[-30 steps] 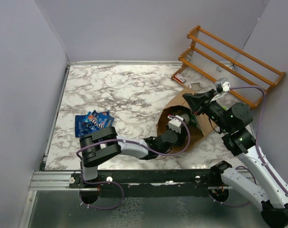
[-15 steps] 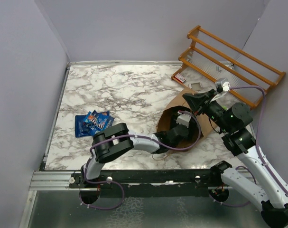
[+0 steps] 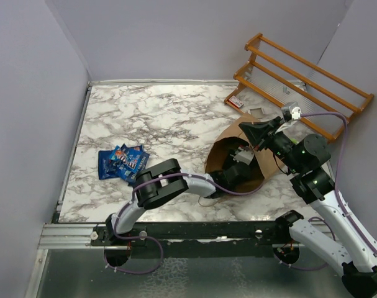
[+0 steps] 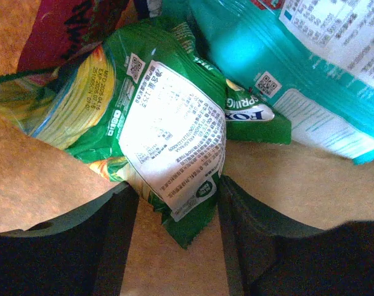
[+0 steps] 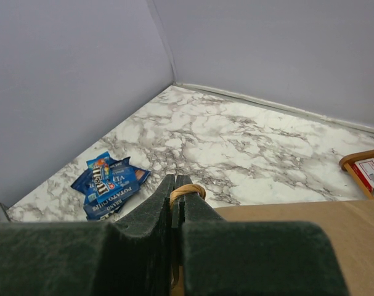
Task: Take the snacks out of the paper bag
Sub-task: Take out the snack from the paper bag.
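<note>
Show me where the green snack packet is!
In the left wrist view, the green packet lies inside the paper bag, between the left end effector's open fingers, beside a teal packet.

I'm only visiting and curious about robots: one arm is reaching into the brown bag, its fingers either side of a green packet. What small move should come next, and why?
Probably close the left gripper on the green packet. Its jaws stand open with the packet's lower end between them, so a squeeze should catch it. The right gripper, shut on the handle of the paper bag, steadies it.
</note>
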You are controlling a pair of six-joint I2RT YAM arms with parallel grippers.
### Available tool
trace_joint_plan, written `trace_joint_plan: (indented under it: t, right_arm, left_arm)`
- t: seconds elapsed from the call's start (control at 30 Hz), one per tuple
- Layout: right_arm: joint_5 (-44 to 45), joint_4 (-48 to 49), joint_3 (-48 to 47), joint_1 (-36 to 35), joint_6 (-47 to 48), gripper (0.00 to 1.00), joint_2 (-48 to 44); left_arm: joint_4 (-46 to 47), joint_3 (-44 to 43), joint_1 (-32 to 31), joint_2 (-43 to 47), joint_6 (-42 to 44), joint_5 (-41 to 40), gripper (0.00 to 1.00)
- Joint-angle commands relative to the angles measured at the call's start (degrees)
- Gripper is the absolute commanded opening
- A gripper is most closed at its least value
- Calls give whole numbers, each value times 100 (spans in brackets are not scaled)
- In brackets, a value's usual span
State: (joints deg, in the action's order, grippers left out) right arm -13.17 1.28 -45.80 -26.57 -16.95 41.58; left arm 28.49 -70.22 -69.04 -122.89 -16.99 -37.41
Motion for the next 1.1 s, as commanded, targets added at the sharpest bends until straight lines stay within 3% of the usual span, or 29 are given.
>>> trace_joint_plan:
  t: [0.0, 0.17, 0.23, 0.43, 0.77, 1.07]
  right_arm:
    - [-75, 90, -185, -6, -53, 2, -80]
    - [8, -7, -203, -6, 22, 2, -128]
    - [26, 8, -184, -6, 25, 2, -134]
    - [85, 29, -149, -6, 81, 2, -90]
    - [136, 107, -130, -6, 126, 2, -40]
    - [229, 88, -102, -6, 137, 2, -98]
  left_arm:
    - [301, -318, 19, -205, 546, 106, 46]
    - [551, -53, 39, 160, 682, 186, 14]
    - [595, 129, 39, 427, 669, 324, 6]
    - [485, 677, 39, 1279, 563, 904, 0]
    - [199, 1570, 31, 2875, 152, 2040, 0]
    - [-223, 2599, 22, 4235, 406, 3436, 0]
